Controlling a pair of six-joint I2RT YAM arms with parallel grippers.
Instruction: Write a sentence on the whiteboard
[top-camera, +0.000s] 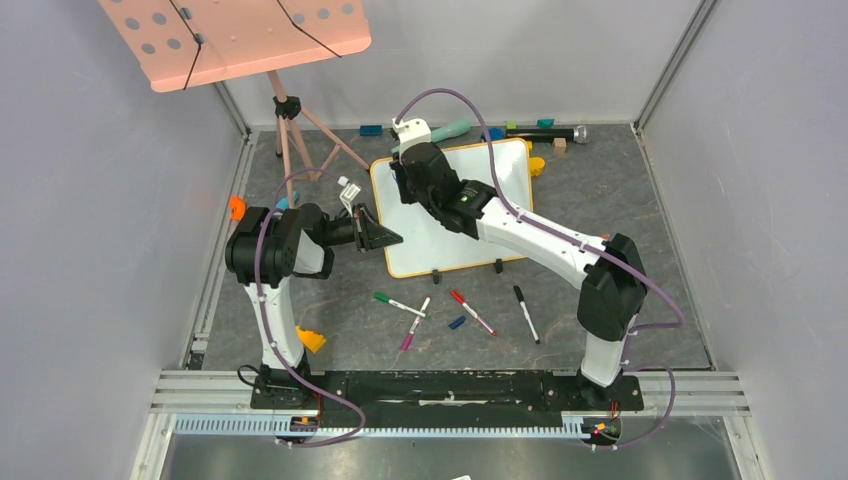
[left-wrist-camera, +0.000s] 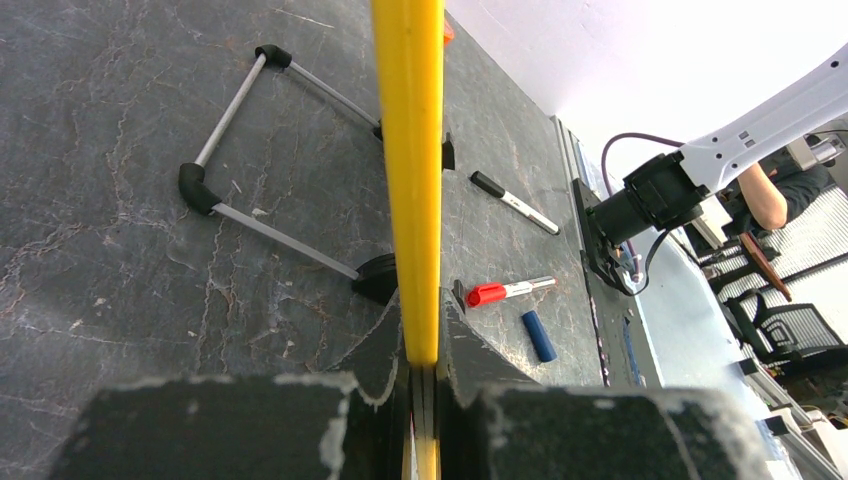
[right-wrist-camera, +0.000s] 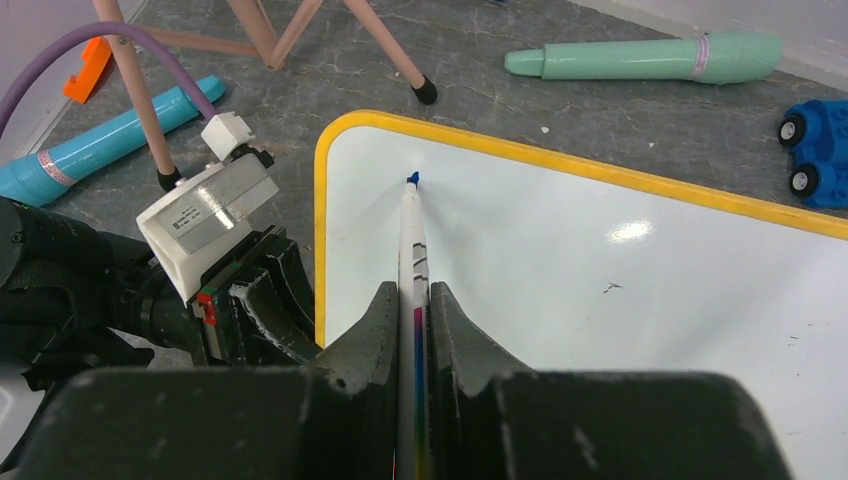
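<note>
The whiteboard (top-camera: 505, 180), white with an orange-yellow frame, stands tilted at the table's middle on two black feet. My left gripper (top-camera: 386, 238) is shut on its left frame edge, and in the left wrist view the yellow edge (left-wrist-camera: 408, 150) runs straight up out of the closed gripper (left-wrist-camera: 422, 322). My right gripper (top-camera: 402, 182) is over the board's upper left and is shut on a blue-tipped marker (right-wrist-camera: 411, 235). The marker's tip sits at the board face (right-wrist-camera: 620, 300) near the top left corner. No sentence is in view; the face that shows is plain white with a few specks.
Green (top-camera: 398, 303), pink (top-camera: 415, 323), red (top-camera: 471, 311) and black (top-camera: 525, 313) markers and a blue cap (top-camera: 456, 322) lie in front of the board. A pink music stand (top-camera: 240, 35) stands back left. Toy cylinders (right-wrist-camera: 650, 58) and a blue car (right-wrist-camera: 815, 150) lie behind the board.
</note>
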